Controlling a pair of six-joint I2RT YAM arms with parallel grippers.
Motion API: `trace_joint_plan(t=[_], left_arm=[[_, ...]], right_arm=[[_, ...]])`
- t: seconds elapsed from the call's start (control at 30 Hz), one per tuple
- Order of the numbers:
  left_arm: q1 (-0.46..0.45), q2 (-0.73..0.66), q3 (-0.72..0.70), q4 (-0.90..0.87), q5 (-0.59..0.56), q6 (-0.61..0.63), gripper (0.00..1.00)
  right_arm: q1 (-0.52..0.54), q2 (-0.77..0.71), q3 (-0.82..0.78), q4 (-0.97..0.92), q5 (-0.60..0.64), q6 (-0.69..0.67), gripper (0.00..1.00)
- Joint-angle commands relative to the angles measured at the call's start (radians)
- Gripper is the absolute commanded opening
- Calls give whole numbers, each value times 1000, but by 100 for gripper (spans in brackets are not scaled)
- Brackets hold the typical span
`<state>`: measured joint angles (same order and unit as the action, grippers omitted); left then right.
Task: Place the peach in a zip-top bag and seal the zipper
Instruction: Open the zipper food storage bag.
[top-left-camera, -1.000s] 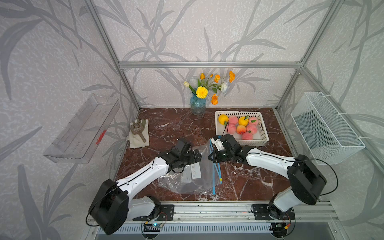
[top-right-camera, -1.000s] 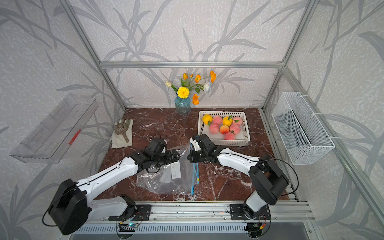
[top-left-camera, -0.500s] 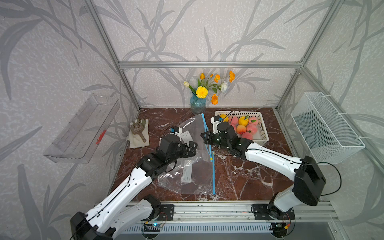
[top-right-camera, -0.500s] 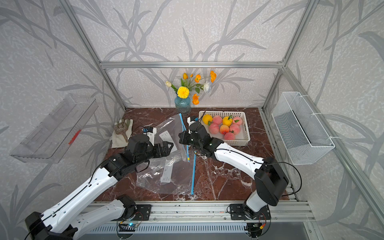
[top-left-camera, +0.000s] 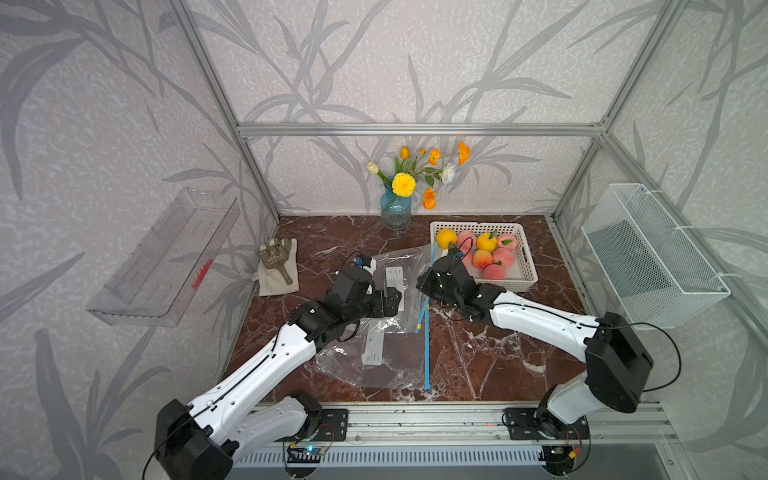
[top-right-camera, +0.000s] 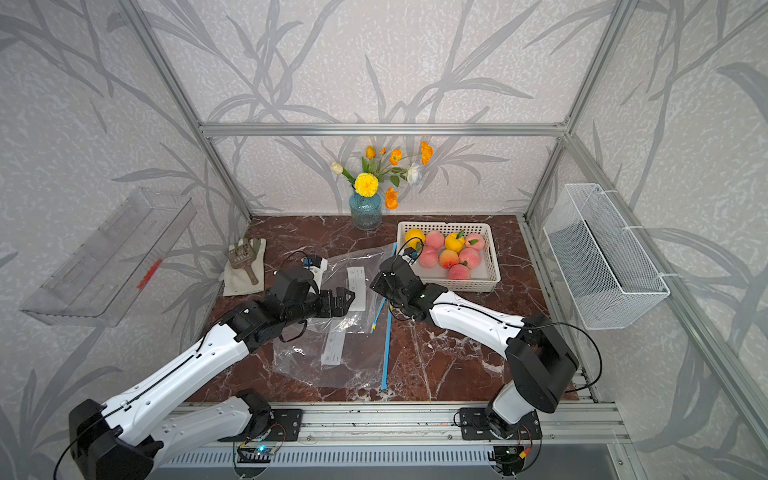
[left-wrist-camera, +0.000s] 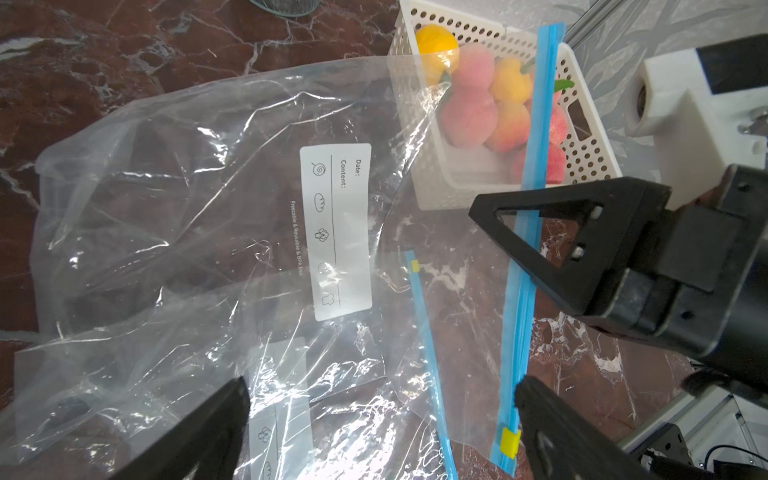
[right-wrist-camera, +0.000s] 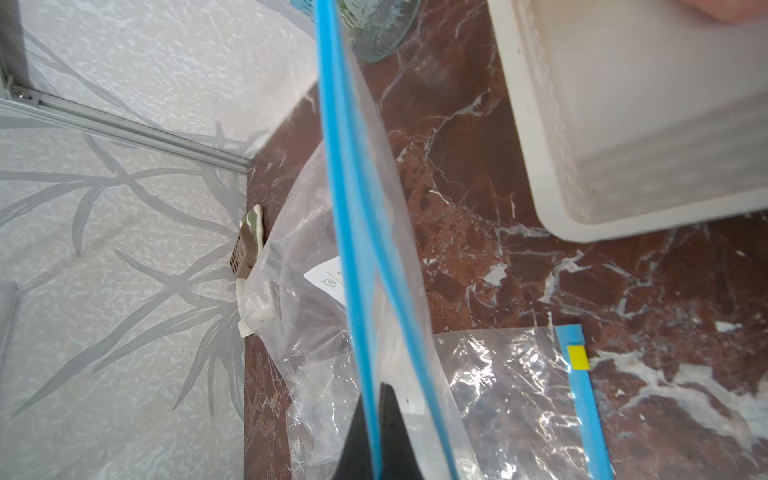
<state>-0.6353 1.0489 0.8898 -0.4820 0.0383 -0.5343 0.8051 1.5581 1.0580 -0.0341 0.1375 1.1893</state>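
In a top view the right gripper (top-left-camera: 426, 289) holds the bag (top-left-camera: 399, 266) up by its edge, likely to free its mouth; the peaches (top-left-camera: 482, 258) sit in the basket (top-left-camera: 478, 225). Left wrist view: the left gripper (left-wrist-camera: 382, 419) is wide open, empty, above the bag. Right wrist view: jaws pinched on the blue zipper (right-wrist-camera: 347, 208).

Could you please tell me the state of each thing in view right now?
Left gripper: open, empty.
Right gripper: shut on the blue zipper strip.
Raised bag: held up by that strip, empty.
Second bag: flat on the table, empty.
Peaches: all in the basket.
Vase: upright, holding flowers.
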Motion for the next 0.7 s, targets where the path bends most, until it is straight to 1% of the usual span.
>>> trace_joint_plan(t=[0.0,0.1,0.2,0.3,0.43,0.67], left_arm=[[-32,-7,-36,2,-37,-10,99],[-76,-14,-58,12,-70,-41,99],[-121,-15,-78,19,-113,-76,99],[-147,-5,-86,26,-110,-101,99],[-181,23,-82,57,-97,-95,98],[-221,51,-86,85,-157,-61,94]], right_arm=[[5,-29,16,-83,-28,95,0],[9,-11,43,-125,-86,110,0],[19,1,43,-127,-123,125,0],[32,11,44,-130,-137,127,2],[48,21,44,-139,-134,125,3],[55,33,40,-142,-146,157,3]])
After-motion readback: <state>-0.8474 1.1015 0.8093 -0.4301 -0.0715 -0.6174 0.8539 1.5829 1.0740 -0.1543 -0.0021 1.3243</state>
